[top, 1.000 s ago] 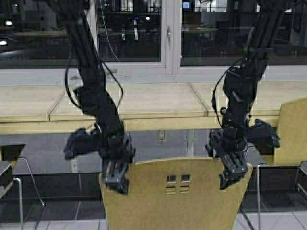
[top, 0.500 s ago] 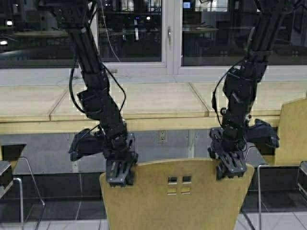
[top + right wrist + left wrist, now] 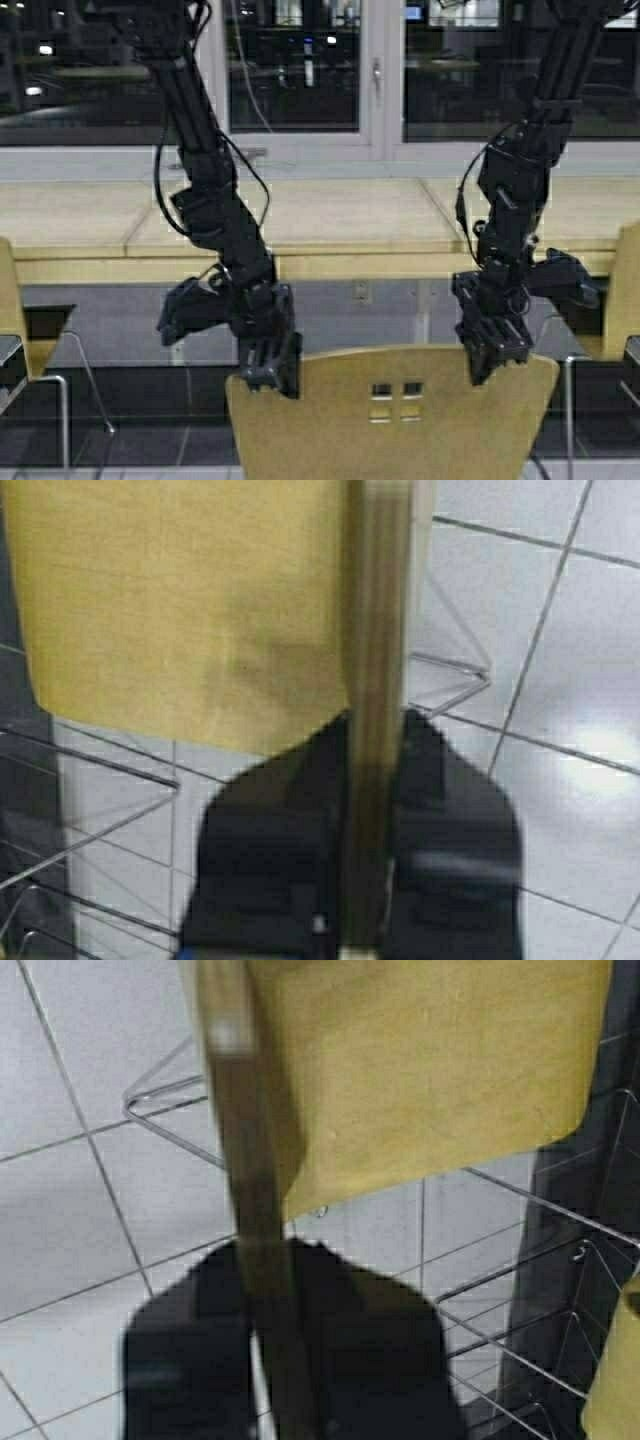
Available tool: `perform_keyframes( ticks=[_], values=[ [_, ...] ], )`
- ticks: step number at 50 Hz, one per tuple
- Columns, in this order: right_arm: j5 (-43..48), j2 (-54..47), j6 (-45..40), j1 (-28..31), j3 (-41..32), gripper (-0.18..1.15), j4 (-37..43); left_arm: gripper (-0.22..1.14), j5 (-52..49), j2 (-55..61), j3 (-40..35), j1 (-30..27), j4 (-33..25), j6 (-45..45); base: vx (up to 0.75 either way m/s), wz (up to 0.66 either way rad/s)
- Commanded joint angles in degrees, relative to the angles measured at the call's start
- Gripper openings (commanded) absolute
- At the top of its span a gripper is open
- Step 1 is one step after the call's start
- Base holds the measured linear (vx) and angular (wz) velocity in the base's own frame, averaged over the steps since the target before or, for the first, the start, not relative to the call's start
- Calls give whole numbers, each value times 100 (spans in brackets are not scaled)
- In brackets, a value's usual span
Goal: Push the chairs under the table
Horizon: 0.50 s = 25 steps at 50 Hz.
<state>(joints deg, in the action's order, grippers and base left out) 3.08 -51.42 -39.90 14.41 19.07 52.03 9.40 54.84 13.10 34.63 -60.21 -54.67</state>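
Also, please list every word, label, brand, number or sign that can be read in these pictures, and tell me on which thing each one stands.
None can be read.
Chair: no text, only four small square cutouts in its back.
Table: bare wood, no label.
Left gripper and right gripper, both on the chair's top edge: no marking shows.
Window: only lights and reflections.

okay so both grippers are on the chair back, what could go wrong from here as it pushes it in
The left gripper and right gripper straddle only the thin top edge of the chair back, so they might slip off. An uneven push could swing it toward the neighbouring chair on the right. The table edge sits near the back's height; the arms may bump it.
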Motion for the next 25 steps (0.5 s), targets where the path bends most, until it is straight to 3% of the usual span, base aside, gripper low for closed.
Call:
perform_keyframes(
  ticks=[1,14,25],
  values=[
    [-97,-123,105,132,-316,5,-105,2,211,9,0,-62,26,105,13,12],
    [-158,-149,35,220,-729,5,-26,2,325,97,-105,-492,35,149,13,7],
    [-185,-202,26,633,-853,5,580,2,325,18,-9,-826,264,229,19,-3]
  ],
)
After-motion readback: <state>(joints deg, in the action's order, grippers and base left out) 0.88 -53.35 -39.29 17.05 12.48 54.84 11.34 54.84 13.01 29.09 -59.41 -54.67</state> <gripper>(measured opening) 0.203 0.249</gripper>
